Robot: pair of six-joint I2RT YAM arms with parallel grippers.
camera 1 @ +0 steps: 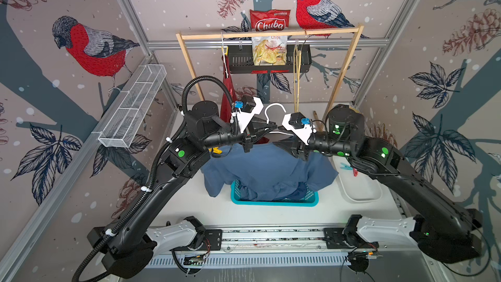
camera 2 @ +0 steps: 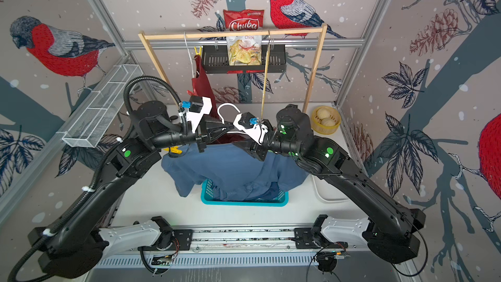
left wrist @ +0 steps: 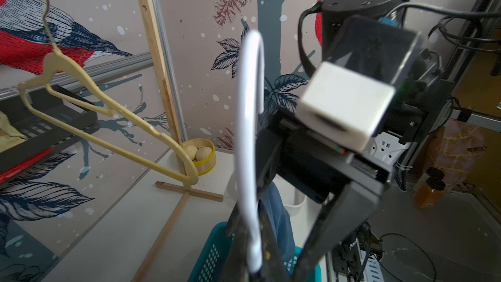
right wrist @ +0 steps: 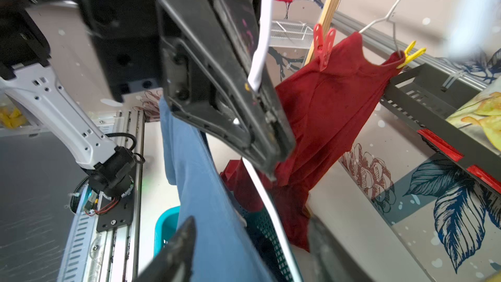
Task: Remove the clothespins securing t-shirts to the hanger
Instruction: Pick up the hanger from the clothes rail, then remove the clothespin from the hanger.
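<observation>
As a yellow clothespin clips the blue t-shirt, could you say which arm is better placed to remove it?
Probably the right: the right pincer is open and free, while the left pincer is shut on the white hanger.

Left arm (camera 1: 151, 193) and right arm (camera 1: 423, 188) are raised, with wrists converging at centre. Left gripper (camera 1: 271, 128): jaws clamped on white hanger (camera 1: 275, 107). Right gripper (camera 1: 284, 146): jaws spread wide.

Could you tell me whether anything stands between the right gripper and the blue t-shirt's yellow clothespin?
Yes: the left gripper, shut on the white hanger, and its wrist lie between the right gripper and the yellow clothespin.
</observation>
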